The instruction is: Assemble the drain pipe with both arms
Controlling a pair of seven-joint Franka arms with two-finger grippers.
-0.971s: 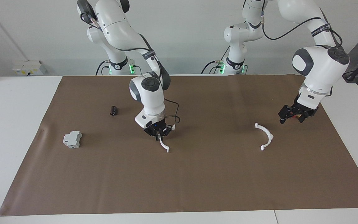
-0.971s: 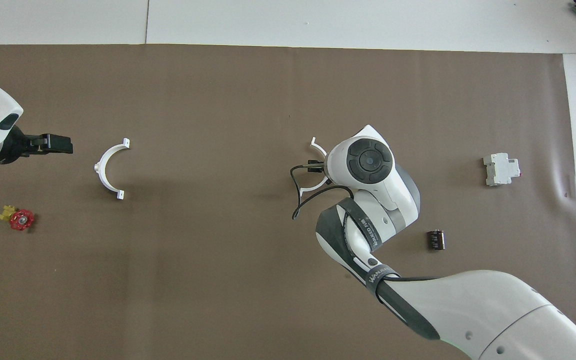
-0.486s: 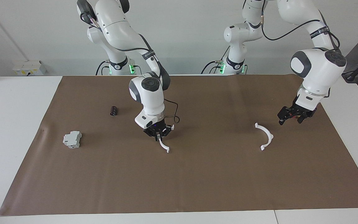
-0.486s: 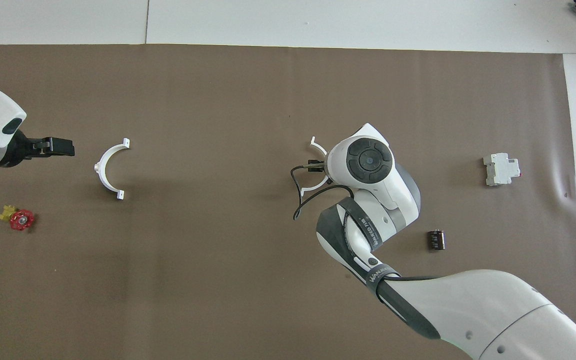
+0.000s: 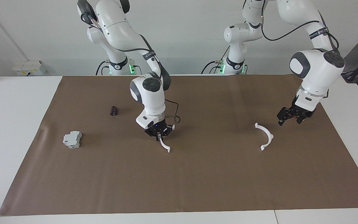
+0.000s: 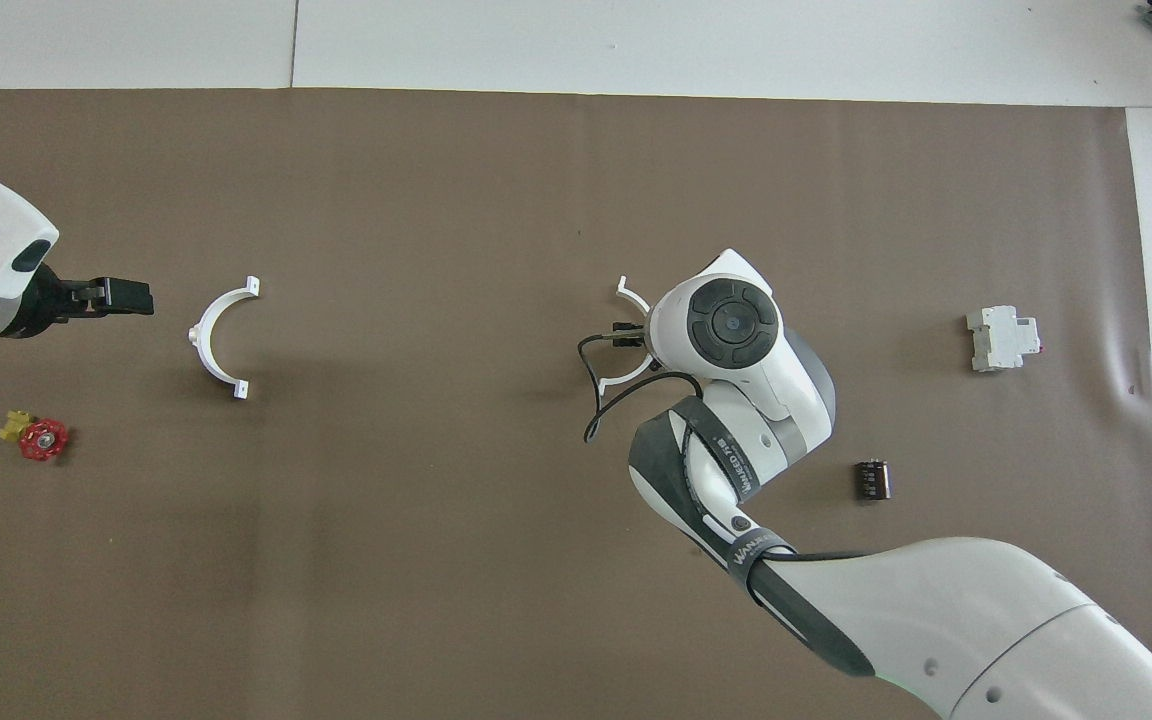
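Observation:
The drain pipe is in two white half-rings. Near the middle of the brown mat my right gripper [image 5: 158,134] [image 6: 626,333] is shut on one half-ring [image 5: 164,145] [image 6: 633,297], which slants down from the fingers. Its low end is at or just above the mat. The other half-ring [image 5: 270,133] [image 6: 198,335] lies flat on the mat toward the left arm's end. My left gripper [image 5: 289,120] [image 6: 121,294] hovers open and empty beside it, a short way off and not touching.
A grey-white blocky box [image 5: 72,139] [image 6: 1002,338] and a small black cylinder [image 5: 113,110] [image 6: 872,479] lie toward the right arm's end. A red and yellow valve piece [image 6: 41,439] sits near the left arm's edge of the brown mat [image 5: 197,186].
The left arm has shifted slightly toward the flat half-ring, gripper still open. The right gripper keeps its hold and has hardly moved.

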